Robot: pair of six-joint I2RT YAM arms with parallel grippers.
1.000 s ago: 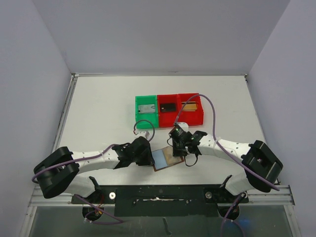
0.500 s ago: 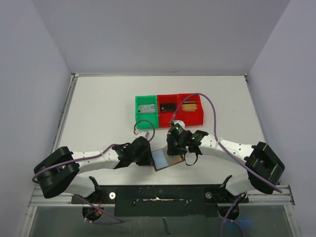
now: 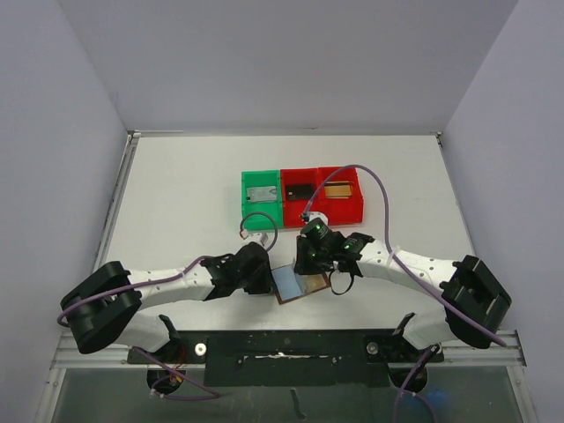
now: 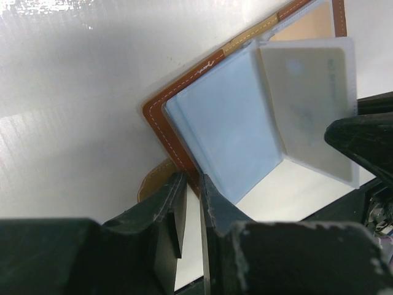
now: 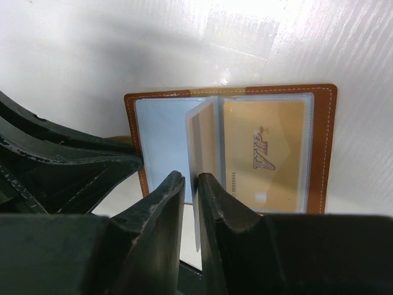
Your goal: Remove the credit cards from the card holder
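The card holder lies open on the table between my two grippers, brown edging around pale blue pockets. My left gripper is shut on its brown left edge; it also shows in the top view. My right gripper is shut on the holder's middle pocket leaf, which stands upright; in the left wrist view this leaf holds a pale card. A gold-yellow credit card marked VIP lies in the right pocket. In the top view my right gripper is over the holder.
A green bin and two red bins stand in a row behind the holder, each with a card in it. The right arm's purple cable loops over the red bins.
My right gripper has moved a little left over the holder, and the middle pocket leaf now stands up. The left gripper has kept its hold on the holder's edge.
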